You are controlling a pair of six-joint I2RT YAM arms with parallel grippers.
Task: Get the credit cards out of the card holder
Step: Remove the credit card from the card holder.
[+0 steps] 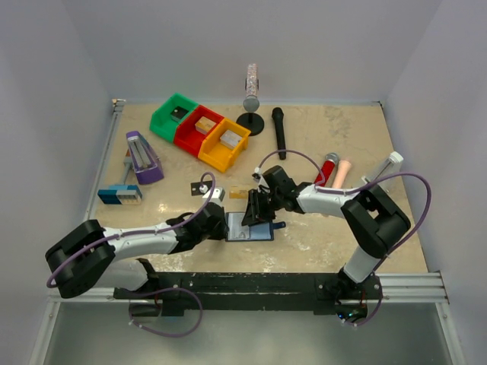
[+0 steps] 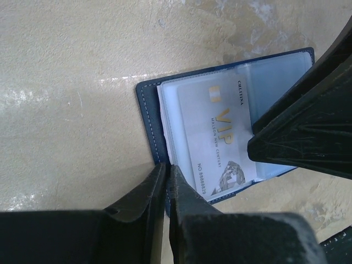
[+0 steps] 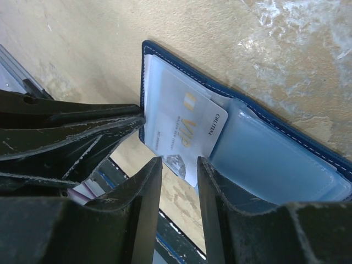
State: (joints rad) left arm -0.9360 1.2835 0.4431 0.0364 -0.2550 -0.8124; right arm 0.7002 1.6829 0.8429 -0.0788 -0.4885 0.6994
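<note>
The pale beige marbled table (image 1: 319, 243) carries everything. My work sits close to the middle of its near edge.

My left arm (image 1: 144, 239) lies low and long. It runs from the near left corner rightward along the near edge, with the wrist tipped about halfway down toward the table. My right arm (image 1: 327, 199) folds at the elbow near the near right corner. From there it reaches leftward toward the centre, and its wrist tips steeply down over the same spot.

My left gripper (image 1: 223, 226) (image 2: 166, 168) is closed to a thin slit, pinching the left border of the dark blue bifold card holder (image 1: 259, 233) (image 2: 148, 110) (image 3: 286, 165). My right gripper (image 1: 255, 213) (image 3: 179, 165) has its jaws parted and comes down from the far side. In the right wrist view, the free end of a card shows in the gap between the fingers. I cannot tell whether either finger touches the card. In the left wrist view, one finger tip sits on the clear pocket.

The card holder lies open and flat, inner faces up. It has pale stitching along its edge and blue-grey translucent pockets. A silvery grey card (image 2: 220, 132) (image 3: 184, 126) with gold "VIP" lettering sticks partway out of one pocket, toward the middle fold.
</note>
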